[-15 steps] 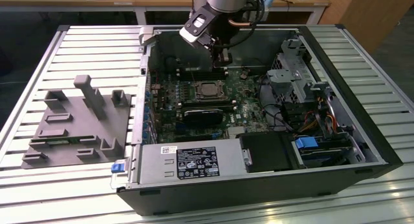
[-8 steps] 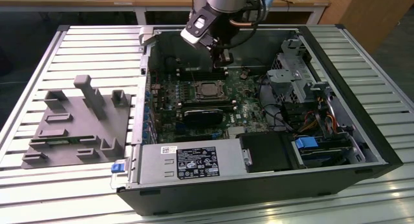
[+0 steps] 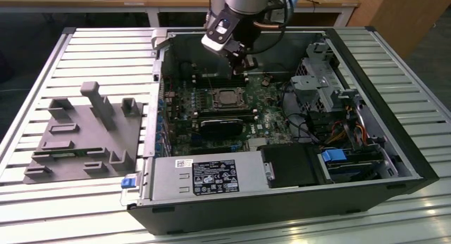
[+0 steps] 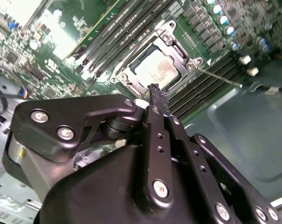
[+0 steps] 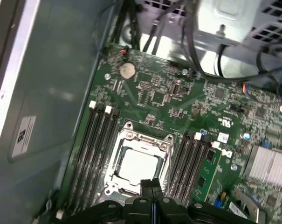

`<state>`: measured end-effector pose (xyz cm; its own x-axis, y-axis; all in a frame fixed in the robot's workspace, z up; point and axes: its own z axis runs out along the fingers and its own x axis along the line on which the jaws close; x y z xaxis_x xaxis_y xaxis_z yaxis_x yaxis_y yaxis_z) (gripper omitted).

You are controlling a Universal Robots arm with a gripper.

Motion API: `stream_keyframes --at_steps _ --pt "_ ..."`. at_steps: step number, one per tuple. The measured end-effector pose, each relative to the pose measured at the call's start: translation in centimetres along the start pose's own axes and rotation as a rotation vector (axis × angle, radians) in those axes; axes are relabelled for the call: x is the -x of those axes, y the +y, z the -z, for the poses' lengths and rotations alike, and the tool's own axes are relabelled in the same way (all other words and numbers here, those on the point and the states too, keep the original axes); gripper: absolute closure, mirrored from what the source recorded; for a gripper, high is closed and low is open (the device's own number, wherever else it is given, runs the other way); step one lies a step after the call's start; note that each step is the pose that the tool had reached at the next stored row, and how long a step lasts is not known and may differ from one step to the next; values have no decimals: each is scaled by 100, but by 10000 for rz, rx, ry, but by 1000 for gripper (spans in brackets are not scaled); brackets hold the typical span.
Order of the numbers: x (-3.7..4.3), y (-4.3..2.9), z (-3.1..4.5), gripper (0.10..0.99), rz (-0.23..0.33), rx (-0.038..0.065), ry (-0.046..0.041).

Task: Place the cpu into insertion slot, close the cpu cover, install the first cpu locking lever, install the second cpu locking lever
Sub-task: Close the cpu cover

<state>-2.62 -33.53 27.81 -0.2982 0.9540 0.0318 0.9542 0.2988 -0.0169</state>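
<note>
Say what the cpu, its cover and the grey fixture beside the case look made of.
The cpu has a metal top, dull silver and softly reflective. The cover looks like thin stamped metal, probably steel, with bright glints along its edges. The fixture is matte, uniform grey with blocky posts, likely plastic, though that is uncertain.

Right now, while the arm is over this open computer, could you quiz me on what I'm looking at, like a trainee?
1. True or false: the cpu cover is down, framing the cpu.
2. The gripper is nearest to: A the black fan, B the cpu, C the grey fixture block outside the case.
3. Fill in: the gripper's fingers are ____ (open or shut), with nothing between them.

Key: 1 true; 2 B; 3 shut.
</note>
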Motion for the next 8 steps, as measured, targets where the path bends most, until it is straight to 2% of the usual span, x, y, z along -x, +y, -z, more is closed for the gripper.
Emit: stream_keyframes --at_steps 8 --pt "1 0 -6 984 1432 -66 -87"
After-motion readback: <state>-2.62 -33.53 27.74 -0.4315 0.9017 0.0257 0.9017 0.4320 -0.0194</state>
